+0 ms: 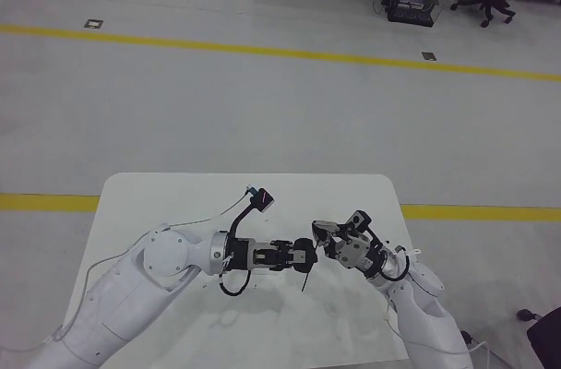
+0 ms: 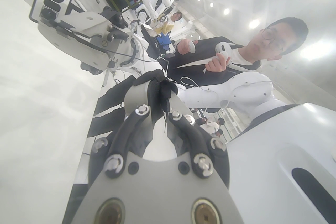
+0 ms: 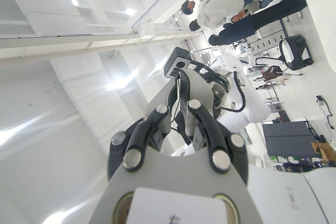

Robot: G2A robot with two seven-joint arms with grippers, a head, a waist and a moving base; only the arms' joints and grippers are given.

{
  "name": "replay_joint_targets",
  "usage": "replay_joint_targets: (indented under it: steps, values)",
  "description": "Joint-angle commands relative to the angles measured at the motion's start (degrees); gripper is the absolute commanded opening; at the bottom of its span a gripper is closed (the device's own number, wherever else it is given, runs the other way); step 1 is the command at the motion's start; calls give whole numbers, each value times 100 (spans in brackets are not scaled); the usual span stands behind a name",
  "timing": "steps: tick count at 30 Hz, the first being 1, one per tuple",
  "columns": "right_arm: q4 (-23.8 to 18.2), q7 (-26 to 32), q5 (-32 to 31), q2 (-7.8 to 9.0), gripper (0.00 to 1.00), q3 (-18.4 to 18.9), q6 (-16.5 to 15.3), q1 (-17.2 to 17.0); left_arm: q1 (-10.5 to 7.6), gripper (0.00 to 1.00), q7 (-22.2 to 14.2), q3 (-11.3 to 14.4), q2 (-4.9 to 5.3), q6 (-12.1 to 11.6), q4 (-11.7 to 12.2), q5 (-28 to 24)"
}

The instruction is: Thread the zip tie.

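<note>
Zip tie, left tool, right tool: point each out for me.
zip tie (image 1: 306,279), top view, on its thin loose tail by the left tool.
left tool (image 2: 158,84), left wrist view, midway between its shut tips.
right tool (image 3: 179,79), right wrist view, at its front end.

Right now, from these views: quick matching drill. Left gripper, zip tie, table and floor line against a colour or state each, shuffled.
Things:
1. left gripper
2. zip tie
3. table
4. floor line

States:
A. white
B. shut on the zip tie
C. yellow
D. thin, black, one end hanging over the table

Pairs: 1-B, 2-D, 3-A, 4-C
</note>
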Motion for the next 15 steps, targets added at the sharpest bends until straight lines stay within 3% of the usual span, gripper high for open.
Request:
replay_joint_targets:
  steps: [1, 15]
  values:
    - [0, -5, 8, 2, 0, 0, -2, -1, 0, 0, 0, 0, 0, 0, 0, 0]
    - [10, 164, -25, 19, 0, 21, -161, 41, 0, 0, 0, 0, 0, 0, 0, 0]
